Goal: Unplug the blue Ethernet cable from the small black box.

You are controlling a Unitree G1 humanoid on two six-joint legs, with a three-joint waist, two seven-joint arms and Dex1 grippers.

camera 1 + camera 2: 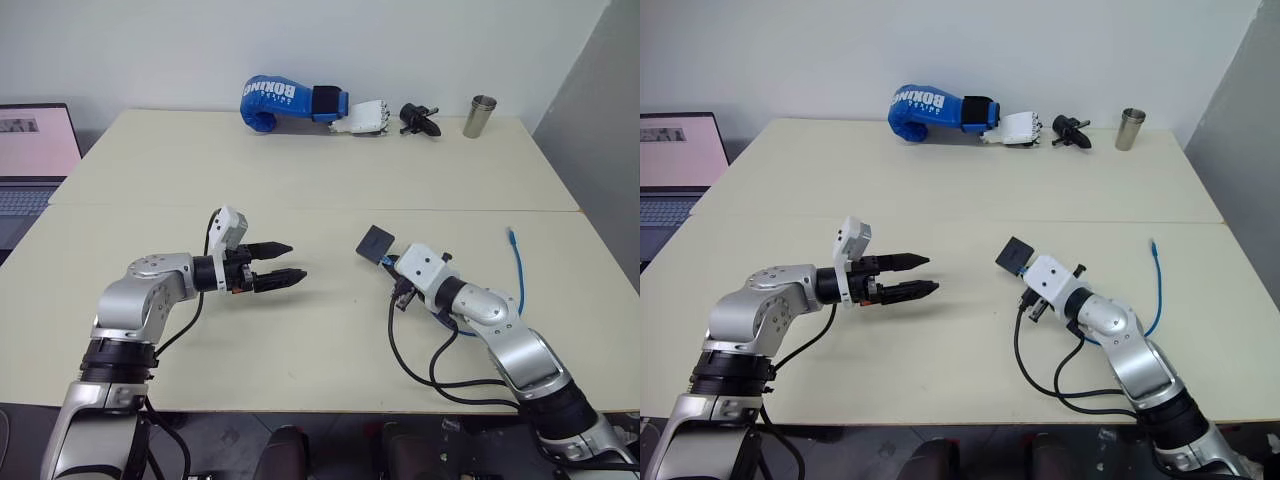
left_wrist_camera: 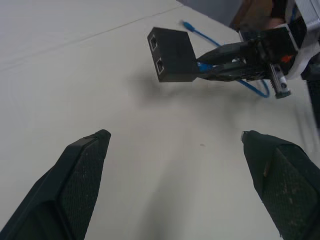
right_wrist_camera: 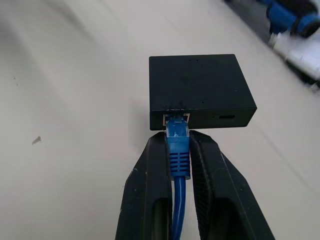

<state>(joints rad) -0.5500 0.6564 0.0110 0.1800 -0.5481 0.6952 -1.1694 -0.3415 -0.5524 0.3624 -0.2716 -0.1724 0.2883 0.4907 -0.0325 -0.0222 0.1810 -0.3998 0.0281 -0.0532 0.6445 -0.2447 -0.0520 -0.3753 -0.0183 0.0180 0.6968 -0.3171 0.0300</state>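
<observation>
Right wrist view: the blue Ethernet cable (image 3: pixel 178 165) is pinched at its plug boot between the two fingers of the right gripper (image 3: pixel 178 150), jaws closed on it, plug still seated in a port of the small black box (image 3: pixel 200 90), which is seen at 12 o'clock just past the fingertips. From the head views the box (image 1: pixel 375 243) is held above the table (image 1: pixel 300 180), with the left gripper (image 1: pixel 290 263) at its 9 o'clock, well apart, jaws spread wide and empty. The cable's free end is seen at the box's 3 o'clock.
</observation>
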